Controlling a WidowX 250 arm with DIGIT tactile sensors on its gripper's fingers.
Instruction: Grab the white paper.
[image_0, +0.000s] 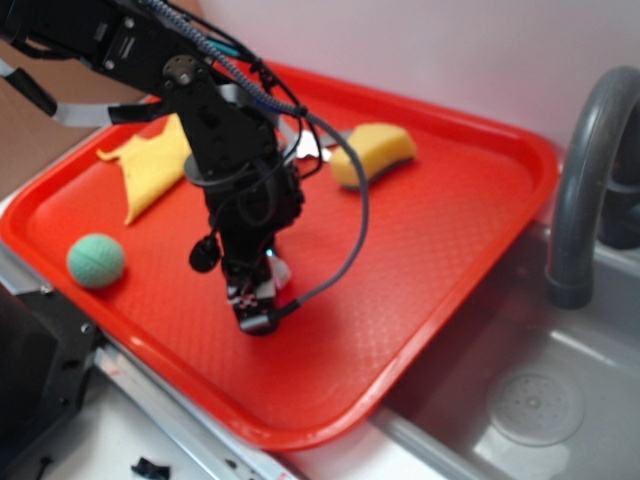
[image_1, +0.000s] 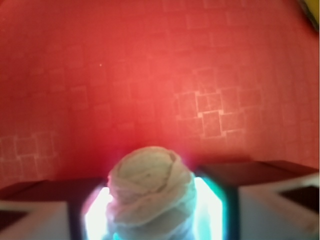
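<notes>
Your black claw (image_0: 262, 300) sits low over the near-middle of the wide red plastic tray (image_0: 440, 230), and the wrist view shows its two fingers standing either side of the small off-white wrinkled paper wad (image_1: 151, 192), close against it. Whether they already press it you cannot tell for sure: the glow at each flank suggests a thin gap on both sides. From outside, only a pale sliver of the wad shows beside the claw tip.

Squeeze gently and evenly, since the wad is soft and lumpy and will likely deform rather than resist. Keep the claw centred so neither finger nudges it sideways, and stay just off the tray floor to avoid scraping.

Nothing crowds you: the yellow rumpled cloth (image_0: 150, 165) lies far left, the yellow curved sponge (image_0: 372, 152) at the far side, and the small green ball (image_0: 96, 260) near left, all well apart from the claw.
</notes>
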